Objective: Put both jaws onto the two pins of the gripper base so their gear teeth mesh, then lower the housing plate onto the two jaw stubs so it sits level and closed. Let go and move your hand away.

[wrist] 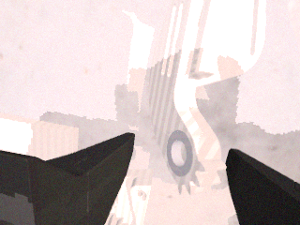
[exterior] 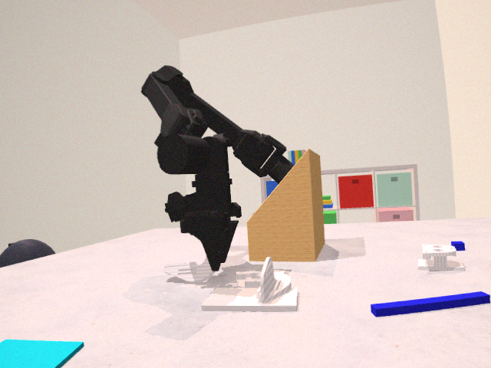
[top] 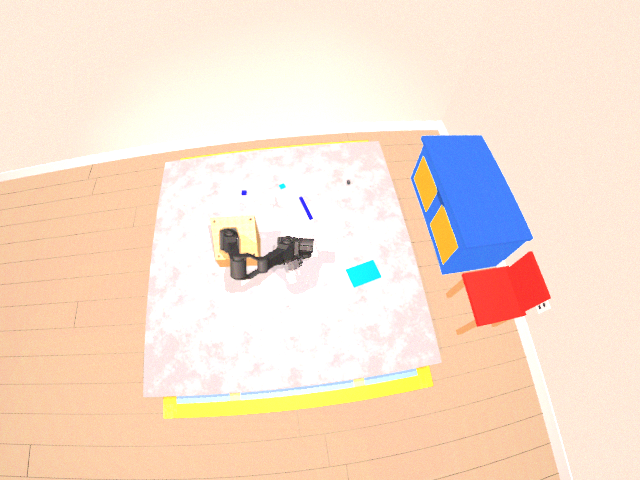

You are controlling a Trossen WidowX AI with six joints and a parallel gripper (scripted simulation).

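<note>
White, ridged jaw piece (top: 292, 276) (exterior: 194, 271) (wrist: 161, 100): seen low beside the gripper (top: 302, 248) (exterior: 215, 269) (wrist: 181, 144), near a white plate with an upright fin (exterior: 234, 301). Judged released, with black fingertips apart on either side of its ringed end. Risked tipping or dragging the piece if a fingertip caught its teeth on lifting; risked failed meshing if left off its pin. Ran lengthwise from broad end, top in the wrist view, down to toothed end between the fingertips; in the exterior view, pointed teeth-first rightward. Could not tell whether seated.
</note>
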